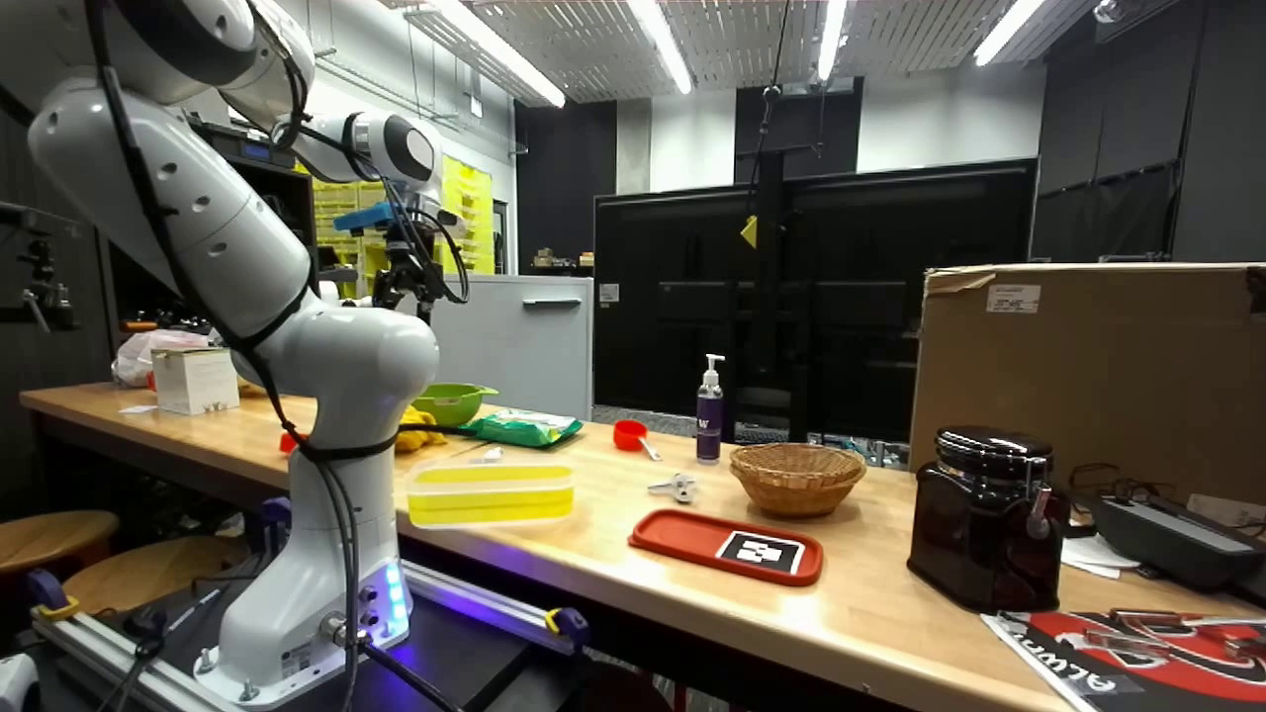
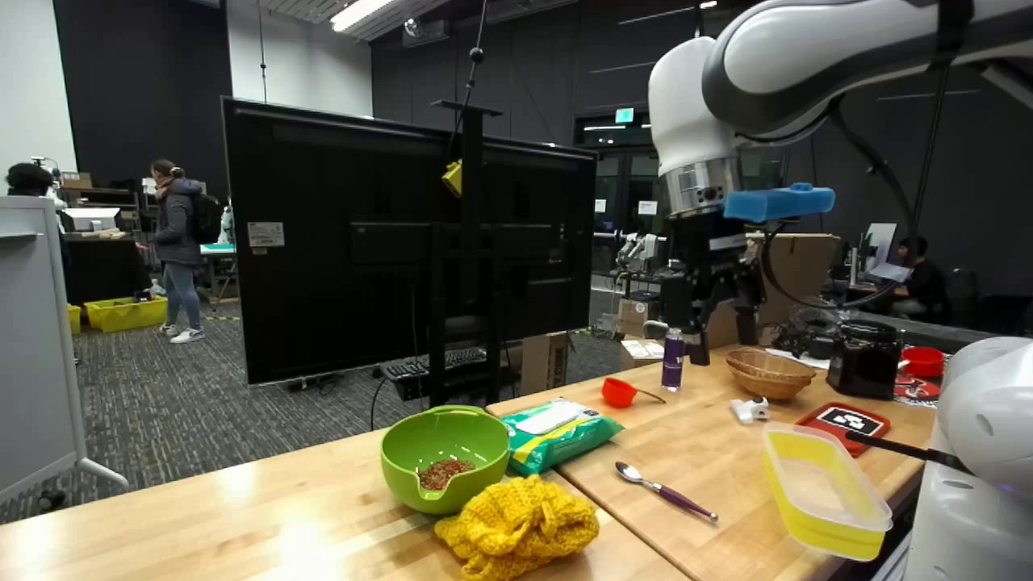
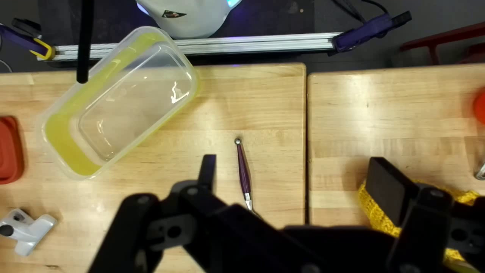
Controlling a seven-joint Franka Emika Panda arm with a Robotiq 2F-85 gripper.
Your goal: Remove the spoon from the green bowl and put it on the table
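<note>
Beside the seam point(image 3: 307, 151) that splits the bench point(image 2: 242, 500), the spoon point(image 2: 662, 489) lies flat on the wood, clear of the green bowl point(image 2: 464, 432), its purple handle reaching toward the robot-side long edge! Above it all hangs the pincer point(image 3: 299, 180), well up from the bench, fingers point(image 3: 207, 172) spread wide apart, and in the wrist view its dark body hides the spoon's scoop. Out at the far long edge sits the green bowl, upright, small reddish-brown bits point(image 2: 442, 474) in the bottom, a green packet point(image 2: 565, 440) just beside it along the same edge. Yellow knitted cloth point(image 2: 520, 528), bunched on the bowl's robot side; whether they touch, I cannot tell. Over to the robot-side edge: the yellow-walled container point(image 2: 843, 539), with the red tray point(image 1: 682, 536) near that edge too. And lining the far edge, a red cup point(image 2: 619, 393), a purple bottle point(image 1: 709, 420), a woven basket point(image 1: 798, 494)!
</note>
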